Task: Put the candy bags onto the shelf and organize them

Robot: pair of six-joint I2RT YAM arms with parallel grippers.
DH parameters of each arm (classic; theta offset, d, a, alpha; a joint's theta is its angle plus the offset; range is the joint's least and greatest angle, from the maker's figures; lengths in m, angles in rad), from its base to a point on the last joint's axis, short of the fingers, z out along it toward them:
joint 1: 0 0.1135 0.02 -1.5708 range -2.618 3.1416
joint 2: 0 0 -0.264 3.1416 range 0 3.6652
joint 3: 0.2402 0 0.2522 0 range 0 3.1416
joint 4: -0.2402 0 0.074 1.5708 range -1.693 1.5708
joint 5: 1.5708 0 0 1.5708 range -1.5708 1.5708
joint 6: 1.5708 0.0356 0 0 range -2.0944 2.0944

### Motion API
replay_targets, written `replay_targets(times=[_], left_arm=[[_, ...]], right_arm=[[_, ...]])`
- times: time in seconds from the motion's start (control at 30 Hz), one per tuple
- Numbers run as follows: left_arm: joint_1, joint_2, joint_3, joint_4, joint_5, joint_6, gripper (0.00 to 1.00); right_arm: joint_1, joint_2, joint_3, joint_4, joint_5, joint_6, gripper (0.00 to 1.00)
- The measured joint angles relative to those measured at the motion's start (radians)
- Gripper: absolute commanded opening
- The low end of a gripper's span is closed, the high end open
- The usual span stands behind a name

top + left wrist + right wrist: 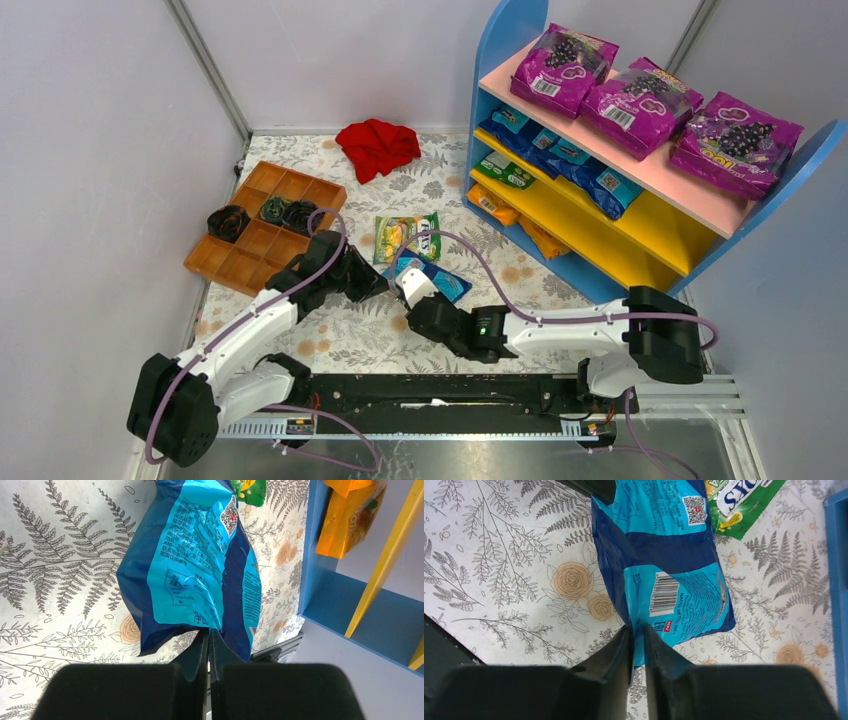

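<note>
Near edge, centre: the left tool (208, 647) is closed narrow on one end of the blue candy bag (200, 565). The right tool (638, 645) is letting go of its barcode end. I cannot tell whether the bag touches the tabletop (330, 335).

Judgement: I should release one tool before lifting, or the film may stretch.

Just beyond lies a green candy bag (408, 238).

Toward the left edge, the compartment tray (240, 268) holds dark rolled items (228, 222).

At the far right corner, the shelf (500, 50) carries:
- orange bags (520, 225) lowest
- blue bags (560, 160) on the middle board
- magenta bags (640, 100) on top
</note>
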State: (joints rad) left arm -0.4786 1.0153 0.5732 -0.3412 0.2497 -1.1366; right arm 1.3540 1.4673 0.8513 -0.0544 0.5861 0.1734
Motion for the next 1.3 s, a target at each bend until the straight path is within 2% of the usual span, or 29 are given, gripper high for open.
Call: replay_targets(times=[0.13, 0.2, 0.27, 0.43, 0.6, 0.77, 0.9, 1.13, 1.17, 1.23, 1.3], left_arm=[[0.000, -0.010, 0.000, 0.004, 0.008, 0.002, 0.00], [0.000, -0.023, 0.000, 0.008, 0.016, 0.002, 0.00], [0.000, -0.034, 0.000, 0.013, 0.021, 0.002, 0.00], [-0.001, -0.052, 0.000, 0.021, 0.038, 0.002, 0.00], [-0.001, -0.062, -0.010, 0.022, 0.045, 0.002, 0.00], [-0.001, -0.066, -0.011, 0.022, 0.050, 0.002, 0.00], [0.002, -0.066, -0.013, 0.036, 0.043, 0.000, 0.00], [0.013, -0.065, -0.026, 0.047, 0.029, -0.002, 0.00], [0.014, -0.065, -0.026, 0.051, 0.029, -0.001, 0.02], [0.016, -0.066, -0.026, 0.059, 0.029, 0.005, 0.12], [0.015, -0.071, -0.023, 0.058, 0.025, 0.021, 0.30]], right_arm=[[0.000, 0.046, 0.039, -0.008, 0.002, 0.014, 0.77], [0.000, 0.079, 0.075, -0.013, 0.011, 0.024, 0.91], [0.000, 0.111, 0.119, -0.023, 0.031, 0.030, 0.95], [0.000, 0.208, 0.229, -0.026, 0.111, 0.036, 0.95], [-0.005, 0.272, 0.226, 0.025, 0.156, -0.017, 0.82], [-0.058, 0.288, 0.196, 0.079, 0.126, -0.058, 0.75], [-0.089, 0.302, 0.188, 0.108, 0.100, -0.083, 0.67], [-0.103, 0.318, 0.187, 0.141, 0.043, -0.091, 0.38], [-0.105, 0.318, 0.187, 0.145, 0.037, -0.092, 0.33], [-0.109, 0.317, 0.187, 0.153, 0.026, -0.093, 0.26], [-0.111, 0.311, 0.186, 0.151, 0.016, -0.102, 0.20]])
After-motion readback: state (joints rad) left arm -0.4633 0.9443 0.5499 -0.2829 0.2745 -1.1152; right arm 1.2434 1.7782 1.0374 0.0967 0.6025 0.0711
